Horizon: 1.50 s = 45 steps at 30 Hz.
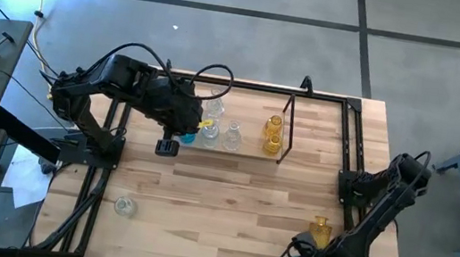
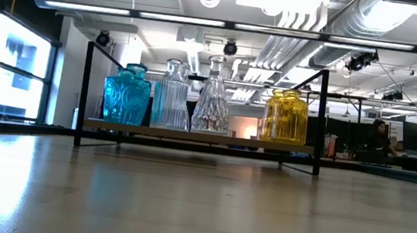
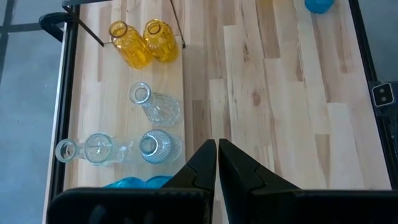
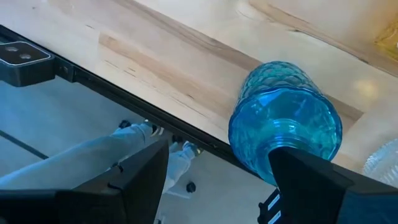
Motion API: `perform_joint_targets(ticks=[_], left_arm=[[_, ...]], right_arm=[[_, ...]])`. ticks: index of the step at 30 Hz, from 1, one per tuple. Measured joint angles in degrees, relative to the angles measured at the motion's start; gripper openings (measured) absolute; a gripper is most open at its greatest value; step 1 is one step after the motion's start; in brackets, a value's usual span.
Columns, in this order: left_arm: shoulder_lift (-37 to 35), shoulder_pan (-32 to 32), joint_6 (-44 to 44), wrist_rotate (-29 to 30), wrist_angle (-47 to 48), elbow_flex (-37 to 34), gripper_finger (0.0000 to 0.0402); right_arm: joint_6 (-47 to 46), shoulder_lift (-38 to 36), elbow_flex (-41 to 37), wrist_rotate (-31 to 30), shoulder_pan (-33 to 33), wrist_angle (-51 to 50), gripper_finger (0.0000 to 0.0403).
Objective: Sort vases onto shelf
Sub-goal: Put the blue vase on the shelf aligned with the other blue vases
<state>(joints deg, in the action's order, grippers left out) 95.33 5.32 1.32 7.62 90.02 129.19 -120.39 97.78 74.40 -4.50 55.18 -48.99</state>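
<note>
Near table edge: right pincer (image 4: pixel 217 180) jaws wide, a blue vase (image 4: pixel 285 121) upright between them, at the table's (image 1: pixel 228 209) rim; grip not certain. An amber vase (image 1: pixel 320 227) stands just beside that arm. One clear vase (image 1: pixel 122 206) stands alone near the left front, open wood around it.

Mid-table bare.

Far: shelf (image 2: pixel 191 136) carries, in the low view, one blue, two clear, one amber. Left wrist view counts two amber (image 3: pixel 143 42) and three clear. Left pincer (image 3: pixel 217 162) shut, empty, hovering just before the shelf's blue end.
</note>
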Motion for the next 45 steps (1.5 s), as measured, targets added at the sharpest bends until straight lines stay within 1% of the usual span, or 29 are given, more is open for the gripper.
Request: perform_joint_targets(ticks=[3, 6, 9, 16, 19, 21, 26, 30, 38, 41, 45], left_arm=[[0.0, 0.0, 0.0, 0.0, 0.0, 0.0, 0.0010], [0.0, 0.0, 0.0, 0.0, 0.0, 0.0, 0.0010], [0.0, 0.0, 0.0, 0.0, 0.0, 0.0, 0.0010], [0.0, 0.0, 0.0, 0.0, 0.0, 0.0, 0.0010], [0.0, 0.0, 0.0, 0.0, 0.0, 0.0, 0.0010], [0.0, 0.0, 0.0, 0.0, 0.0, 0.0, 0.0010], [0.0, 0.0, 0.0, 0.0, 0.0, 0.0, 0.0010], [0.0, 0.0, 1.2, 0.3, 0.0, 0.0, 0.0010], [-1.7, 0.0, 1.9, 5.8, -1.0, 0.0, 0.0010], [-3.6, 0.0, 1.9, 6.7, -4.2, 0.0, 0.0010], [-7.6, 0.0, 2.4, 6.6, -12.4, 0.0, 0.0010]], right_arm=[[0.0, 0.1, -0.1, 0.6, -0.1, -0.2, 0.0271], [-0.2, 0.1, -0.1, 0.8, -0.1, -0.6, 0.0247], [0.0, 0.2, -0.2, 0.8, -0.1, -0.9, 0.0202], [1.5, 0.3, -0.2, 0.5, -0.1, -0.2, 0.0076], [2.4, 0.3, -0.2, 0.4, -0.1, -0.1, 0.0030], [3.0, 0.3, -0.2, 0.1, -0.1, -0.2, 0.0010], [3.8, 0.3, -0.2, 0.0, -0.1, -0.4, 0.0014], [5.8, 0.3, -0.1, -0.4, -0.1, -0.4, 0.0005], [13.7, 0.7, 2.2, -1.2, -3.7, -3.7, 0.0002], [17.1, 0.8, 3.3, -1.3, -5.6, -4.0, 0.0001], [21.7, 0.7, 4.9, -1.2, -8.3, -4.4, 0.0001]])
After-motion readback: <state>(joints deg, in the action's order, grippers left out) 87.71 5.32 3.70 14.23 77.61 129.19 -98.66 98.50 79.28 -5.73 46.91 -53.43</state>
